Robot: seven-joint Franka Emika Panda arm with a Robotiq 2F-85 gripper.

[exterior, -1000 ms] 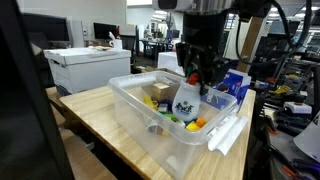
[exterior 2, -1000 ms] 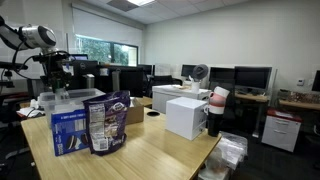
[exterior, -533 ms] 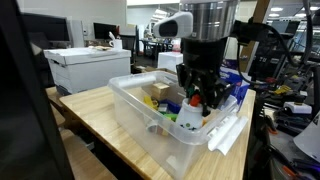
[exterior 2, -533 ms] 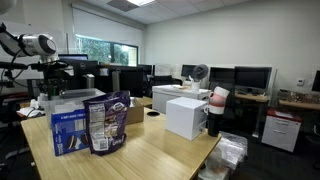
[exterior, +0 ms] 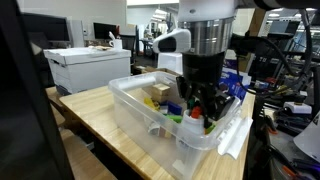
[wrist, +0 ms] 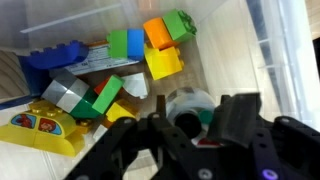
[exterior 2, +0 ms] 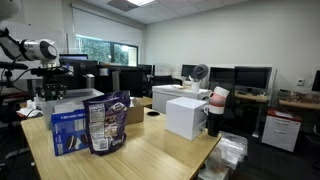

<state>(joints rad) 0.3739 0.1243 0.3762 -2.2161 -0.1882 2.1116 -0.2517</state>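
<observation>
White-walled office lab, monitors (exterior 2: 250, 78) along the far wall. Wooden table (exterior: 95, 112) carries a clear plastic bin (exterior: 135, 108). End effector (exterior: 203, 104) hangs inside the bin's right end, fingers seemingly clamped on a round white container (wrist: 190, 106) directly beneath it, axis upright. Toy blocks (wrist: 163, 62) lie loose just left, on the bin floor.

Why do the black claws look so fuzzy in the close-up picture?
Wrist view: the gripper sits very close to the lens, so it blurs, while the toy blocks behind look sharper. In an exterior view, a dark bar near the camera is out of focus too.
</observation>
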